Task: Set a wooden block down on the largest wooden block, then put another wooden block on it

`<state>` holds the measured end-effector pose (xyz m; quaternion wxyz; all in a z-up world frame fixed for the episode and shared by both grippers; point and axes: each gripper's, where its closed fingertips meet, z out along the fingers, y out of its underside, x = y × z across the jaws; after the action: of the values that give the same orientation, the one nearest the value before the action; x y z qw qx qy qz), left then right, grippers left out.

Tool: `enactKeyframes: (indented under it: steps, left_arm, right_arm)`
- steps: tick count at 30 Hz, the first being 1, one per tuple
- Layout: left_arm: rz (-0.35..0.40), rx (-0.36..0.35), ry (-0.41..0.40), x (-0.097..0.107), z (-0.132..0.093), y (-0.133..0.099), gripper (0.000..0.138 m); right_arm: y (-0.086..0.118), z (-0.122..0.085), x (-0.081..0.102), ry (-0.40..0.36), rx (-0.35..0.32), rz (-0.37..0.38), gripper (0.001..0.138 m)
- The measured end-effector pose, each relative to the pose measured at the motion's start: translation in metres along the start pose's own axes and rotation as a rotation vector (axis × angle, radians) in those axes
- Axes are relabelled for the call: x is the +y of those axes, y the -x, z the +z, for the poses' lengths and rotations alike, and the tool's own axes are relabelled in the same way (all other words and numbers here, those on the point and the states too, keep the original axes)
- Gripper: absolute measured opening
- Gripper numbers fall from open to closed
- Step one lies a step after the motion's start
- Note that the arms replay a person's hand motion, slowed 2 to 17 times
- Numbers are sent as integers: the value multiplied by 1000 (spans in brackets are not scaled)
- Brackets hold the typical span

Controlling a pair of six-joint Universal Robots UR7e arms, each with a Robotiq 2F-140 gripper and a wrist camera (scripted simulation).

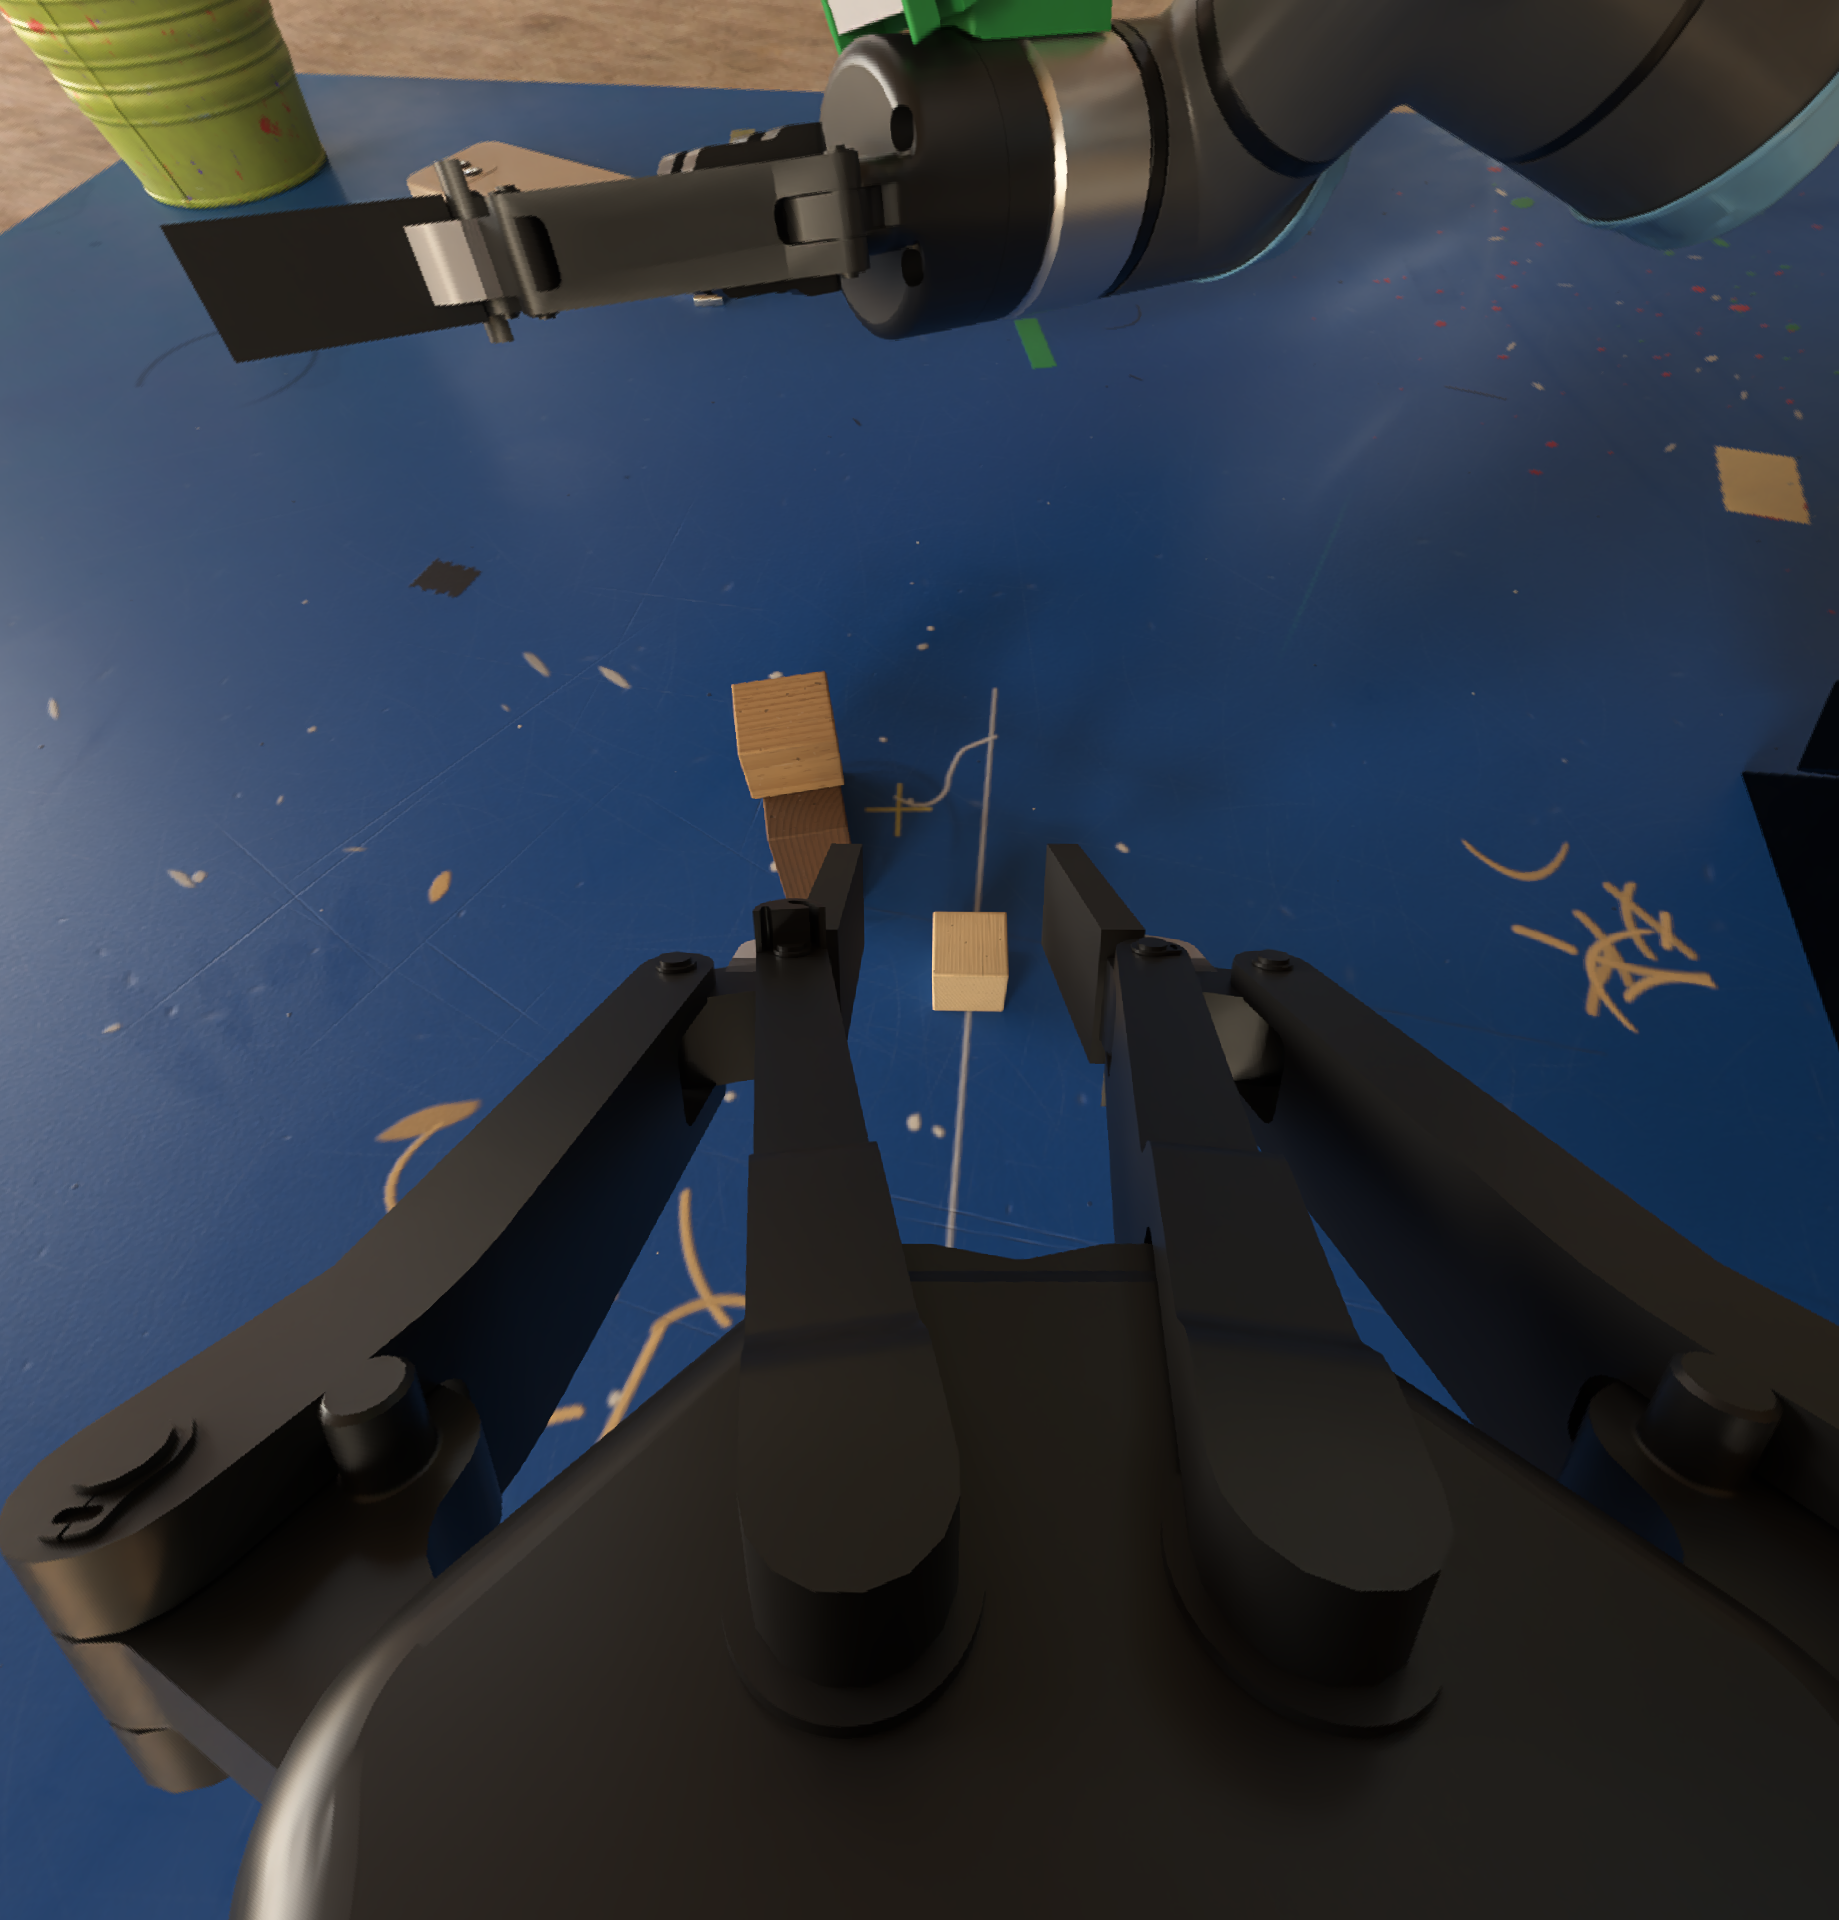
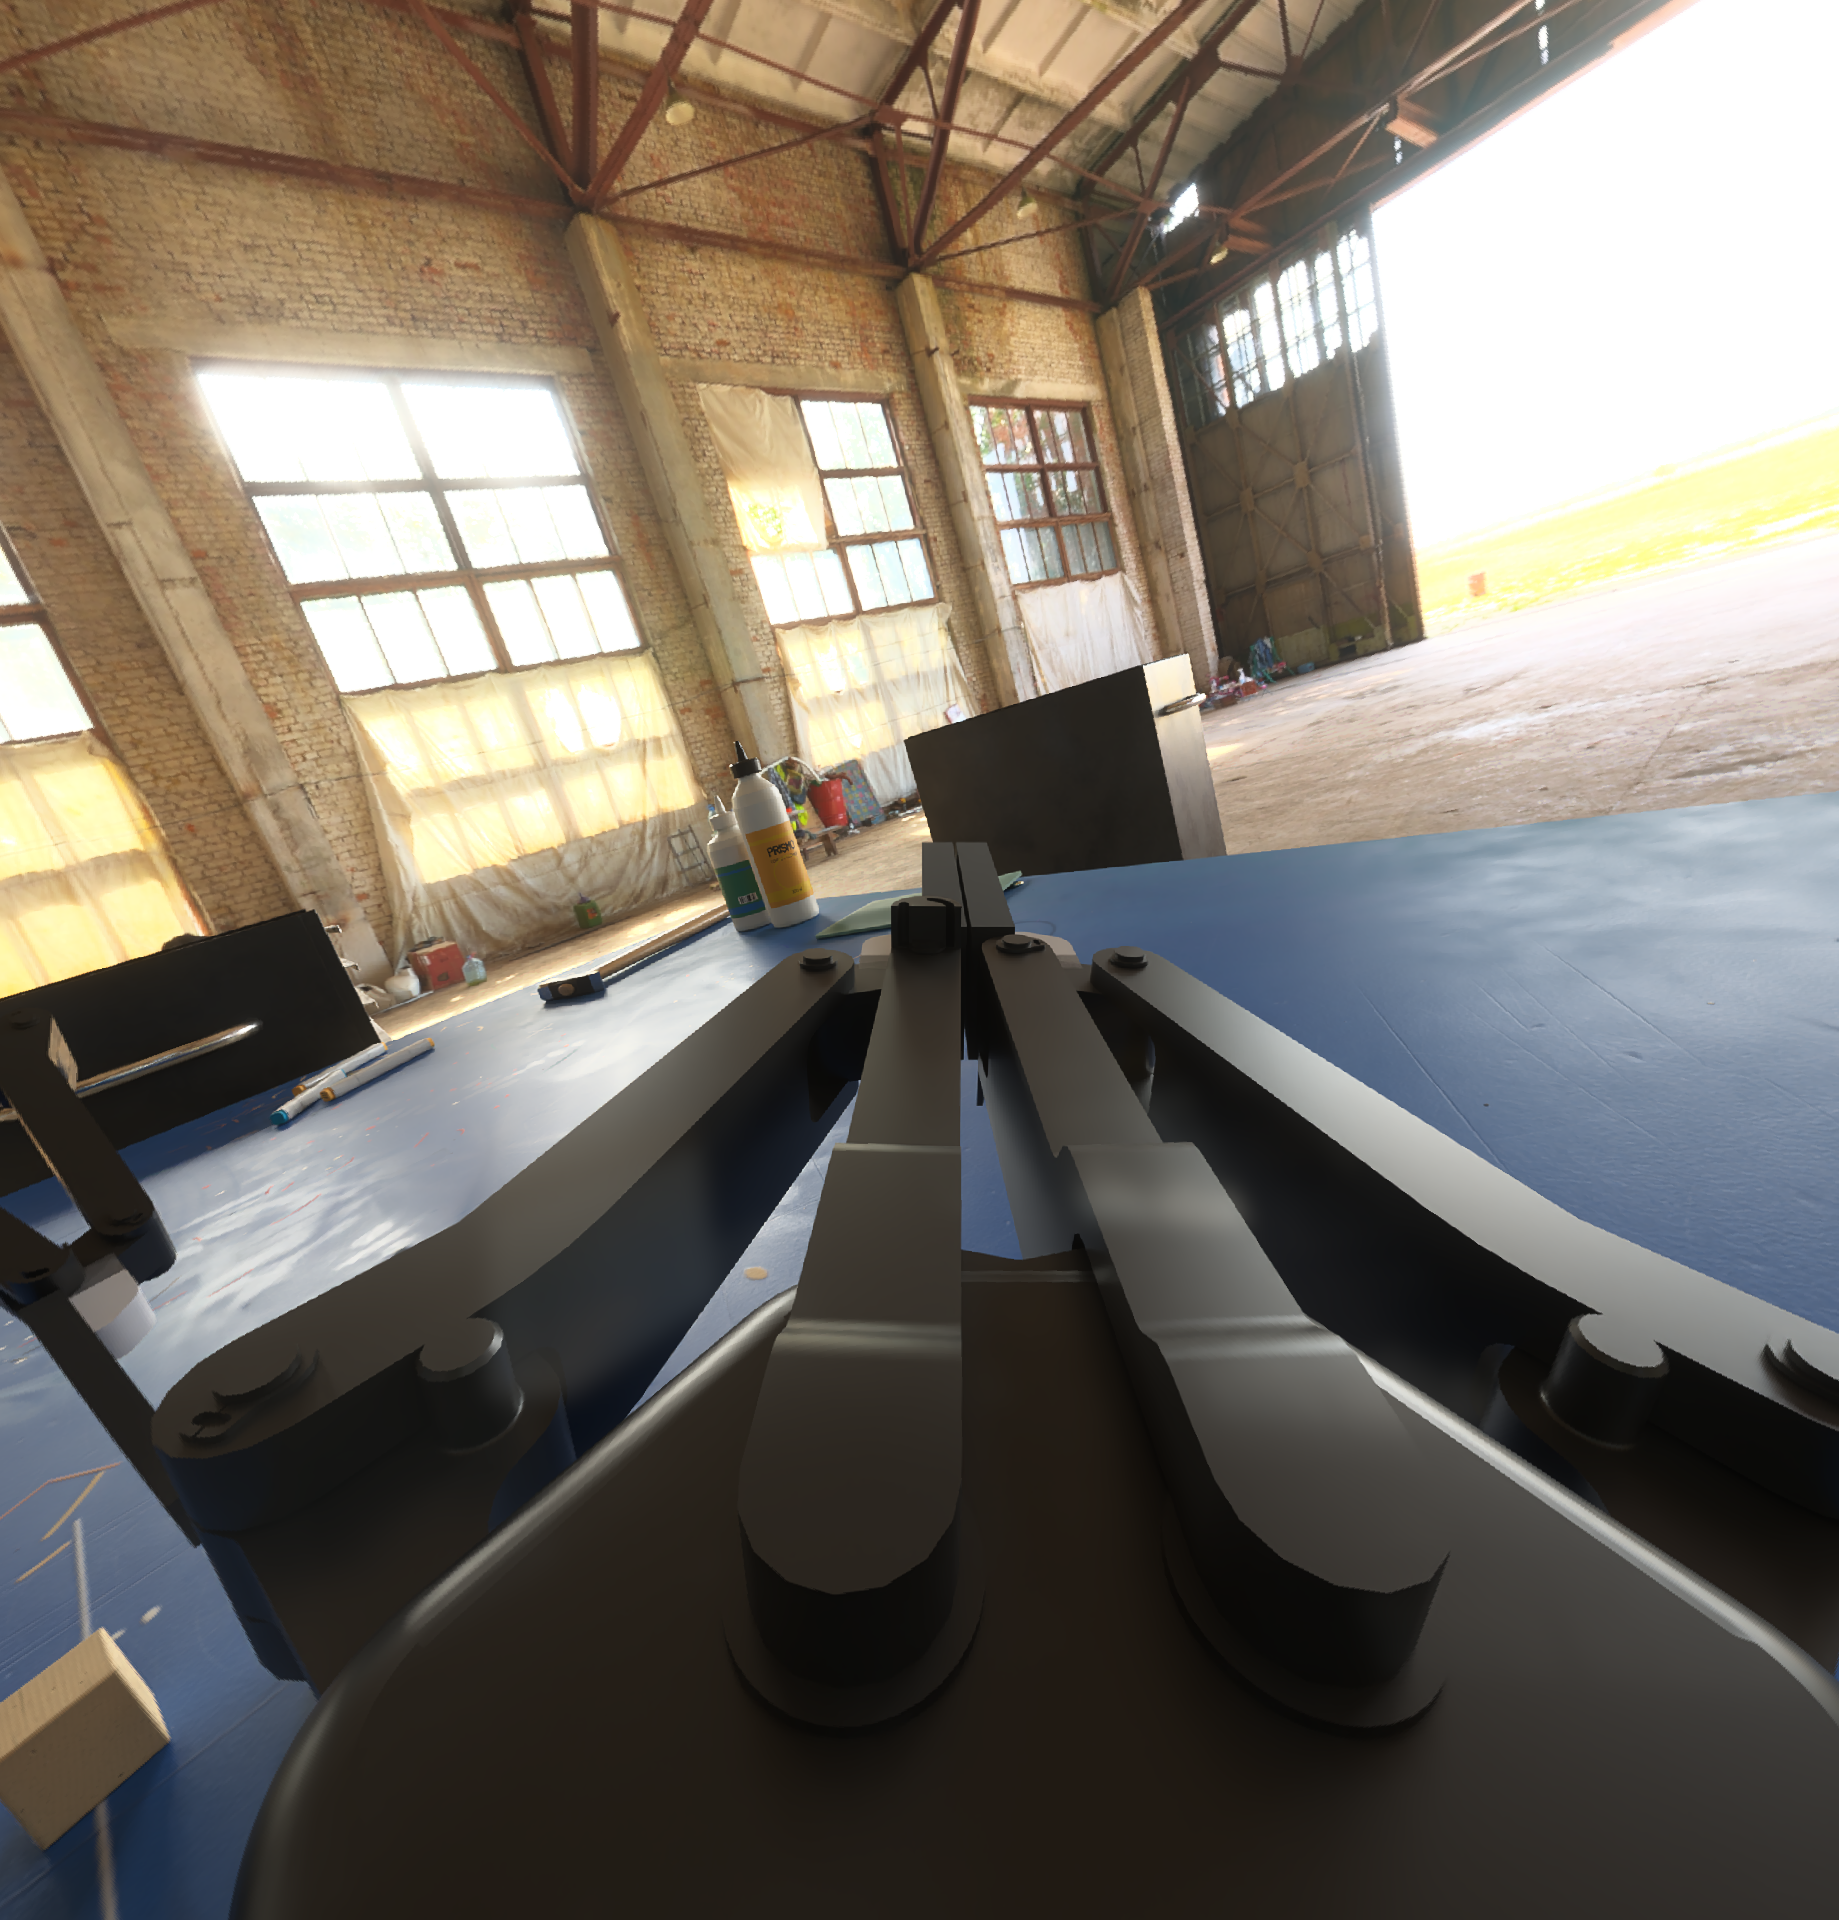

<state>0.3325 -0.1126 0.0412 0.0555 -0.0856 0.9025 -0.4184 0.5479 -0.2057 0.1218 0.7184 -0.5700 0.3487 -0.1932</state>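
In the left wrist view a tan wooden block (image 1: 787, 732) rests on a darker brown wooden block (image 1: 806, 842) on the blue mat. My left gripper (image 1: 956, 894) is open, and its left finger hides part of the brown block. A small pale wooden block (image 1: 969, 961) lies on the mat between the open fingertips, untouched. The pale block also shows at the lower left of the right wrist view (image 2: 68, 1745). My right gripper (image 2: 962, 883) is shut and empty, held level above the mat. It shows at the far end of the mat in the left wrist view (image 1: 271, 275).
A green can (image 1: 167, 94) stands at the far left corner. A dark box (image 1: 1829, 883) is at the right edge. The right wrist view shows two dark boxes (image 2: 1060, 769) (image 2: 188, 1008), glue bottles (image 2: 775, 852), markers (image 2: 354, 1081) and a hammer (image 2: 603, 977).
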Motion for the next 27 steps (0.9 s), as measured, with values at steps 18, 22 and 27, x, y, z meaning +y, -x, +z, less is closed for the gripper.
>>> enactKeyframes:
  steps: [18, 22, 27]
  left_arm:
    - [8, 33, 91, 15, 15, -5, 22]
    - [-7, 34, 85, 14, 16, -6, 20]
    - [-38, 4, 35, 2, 12, -3, 20]
  right_arm:
    - [1, -1, -1, -11, -2, -3, 1]
    - [1, -1, -1, -11, -2, -2, 1]
    - [0, -1, -1, -10, -3, -1, 1]
